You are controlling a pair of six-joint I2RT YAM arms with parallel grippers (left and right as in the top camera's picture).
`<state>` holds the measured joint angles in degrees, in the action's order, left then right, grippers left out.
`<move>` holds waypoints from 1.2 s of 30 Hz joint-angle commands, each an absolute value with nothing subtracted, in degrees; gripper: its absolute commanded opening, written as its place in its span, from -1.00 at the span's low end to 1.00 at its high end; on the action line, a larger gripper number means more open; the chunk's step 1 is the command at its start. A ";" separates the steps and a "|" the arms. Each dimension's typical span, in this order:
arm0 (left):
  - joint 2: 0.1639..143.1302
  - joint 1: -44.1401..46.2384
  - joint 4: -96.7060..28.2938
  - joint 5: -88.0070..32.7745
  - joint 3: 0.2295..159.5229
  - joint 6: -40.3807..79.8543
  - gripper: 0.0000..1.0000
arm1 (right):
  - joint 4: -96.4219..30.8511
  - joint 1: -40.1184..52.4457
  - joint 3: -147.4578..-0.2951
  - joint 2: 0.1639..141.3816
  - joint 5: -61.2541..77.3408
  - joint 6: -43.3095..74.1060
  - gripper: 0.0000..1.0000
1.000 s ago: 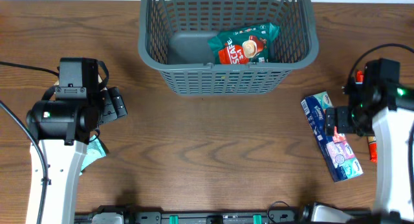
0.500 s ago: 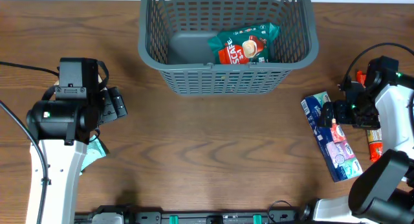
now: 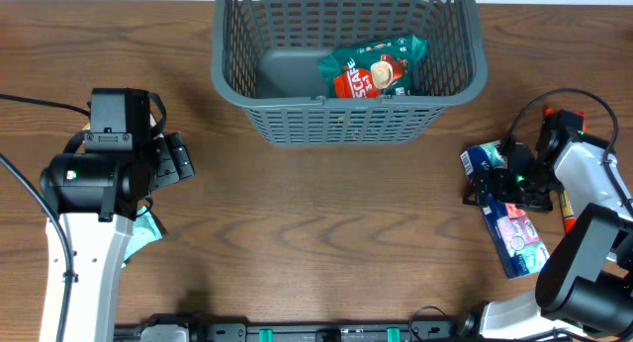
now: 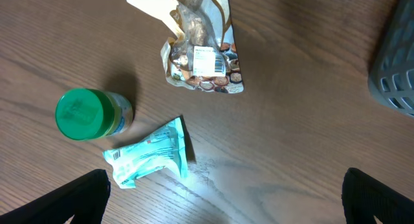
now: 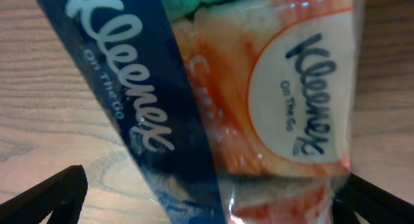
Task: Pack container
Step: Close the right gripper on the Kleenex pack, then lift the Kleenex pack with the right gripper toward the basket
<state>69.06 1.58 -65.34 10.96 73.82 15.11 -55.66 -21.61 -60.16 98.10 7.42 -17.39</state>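
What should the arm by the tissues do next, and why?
Probably shut the right gripper on the Kleenex pack: its open fingers sit either side of the pack, which lies on the table outside the basket.

Our left gripper [image 3: 178, 160] points rightward with its jaws spread wide; our right gripper [image 3: 492, 189] points leftward, jaws likewise parted.
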 commanded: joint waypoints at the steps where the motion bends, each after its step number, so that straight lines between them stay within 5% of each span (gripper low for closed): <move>1: 68.90 1.30 -65.32 12.05 73.45 14.63 0.97 | -55.44 -21.93 -59.61 98.56 9.96 -17.12 0.98; 7: 68.90 1.30 -65.32 12.05 73.45 14.63 0.97 | -55.31 -21.93 -59.55 98.56 7.77 -12.03 0.92; 8: 68.90 1.30 -65.32 12.05 73.45 14.63 0.97 | -55.42 -21.96 -59.55 98.56 7.75 -12.03 0.50; 9: 68.90 1.30 -65.34 12.05 73.45 14.63 0.97 | -55.57 -21.96 -59.55 98.56 7.64 -12.03 -0.23; 12: 68.90 1.30 -65.34 12.05 73.45 14.63 0.97 | -55.70 -21.96 -59.55 98.56 7.55 -11.14 -0.90; 13: 68.90 1.30 -65.32 12.05 73.45 14.63 0.97 | -55.83 -21.93 -59.55 98.56 7.53 -10.90 -0.97; 36: 68.90 1.30 -65.32 12.05 73.45 14.63 0.97 | -62.81 -22.00 -73.91 98.45 7.55 -4.27 -0.97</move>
